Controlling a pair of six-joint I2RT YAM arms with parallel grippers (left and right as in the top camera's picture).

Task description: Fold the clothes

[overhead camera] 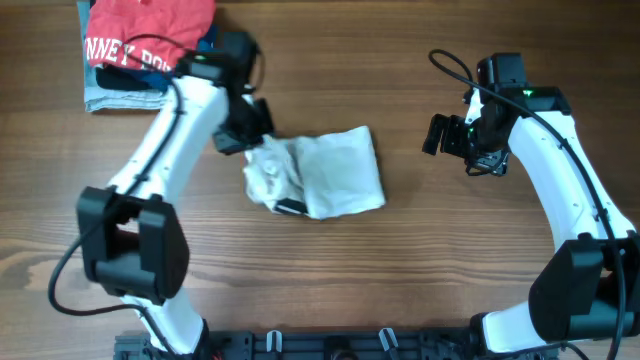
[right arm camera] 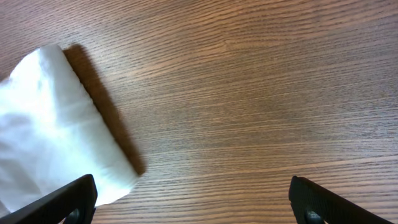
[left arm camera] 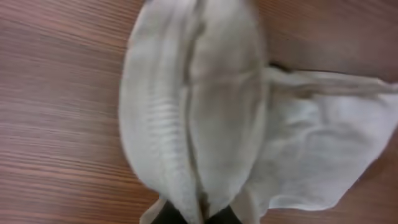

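Note:
The white T-shirt [overhead camera: 330,172] lies bunched and partly folded in the middle of the table, with a small dark patch at its lower left. My left gripper [overhead camera: 250,135] is at the shirt's upper left corner and is shut on a pinch of its fabric; in the left wrist view the white cloth [left arm camera: 199,106] hangs from the jaws [left arm camera: 199,214]. My right gripper [overhead camera: 440,135] is open and empty to the right of the shirt. The right wrist view shows the shirt's edge [right arm camera: 50,137] beside the left finger, with bare wood between the fingers [right arm camera: 193,199].
A pile of folded garments with a red one with white lettering [overhead camera: 140,35] on top sits at the far left corner. The wooden table top [overhead camera: 420,260] surrounds the shirt.

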